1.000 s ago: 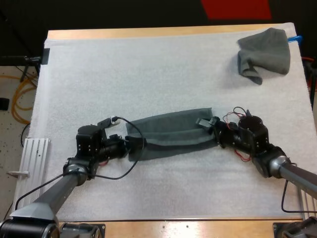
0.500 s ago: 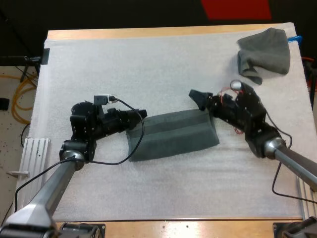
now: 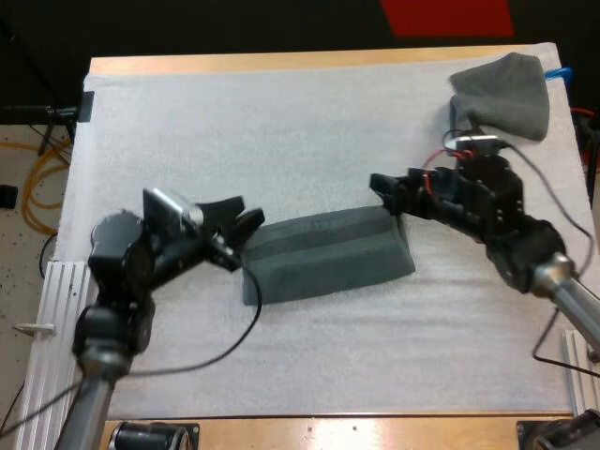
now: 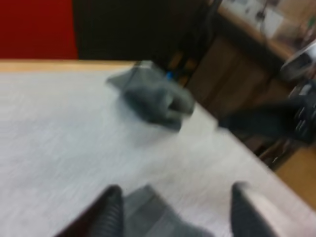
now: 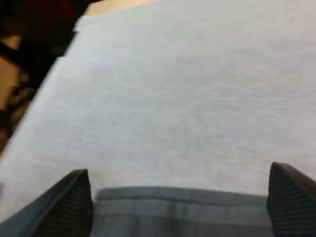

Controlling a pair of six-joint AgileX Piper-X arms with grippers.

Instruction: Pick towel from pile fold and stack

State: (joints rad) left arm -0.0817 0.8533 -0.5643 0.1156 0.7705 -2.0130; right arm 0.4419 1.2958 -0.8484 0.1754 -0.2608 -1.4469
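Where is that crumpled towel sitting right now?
In the high view, the crumpled towel lies at the far right corner of the mat, beyond the right claw.

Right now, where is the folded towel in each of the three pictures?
High view: folded towel in the middle of the mat.
Left wrist view: folded towel between the open left fingers.
Right wrist view: folded towel between the open right fingers.
Shared landmark: the white mat under it.

white foam mat (image 3: 281, 141) spread over pale wooden table (image 3: 281, 62); coiled orange cable (image 3: 37, 192) on floor at left; ribbed white metal rail (image 3: 66, 295) at near left.
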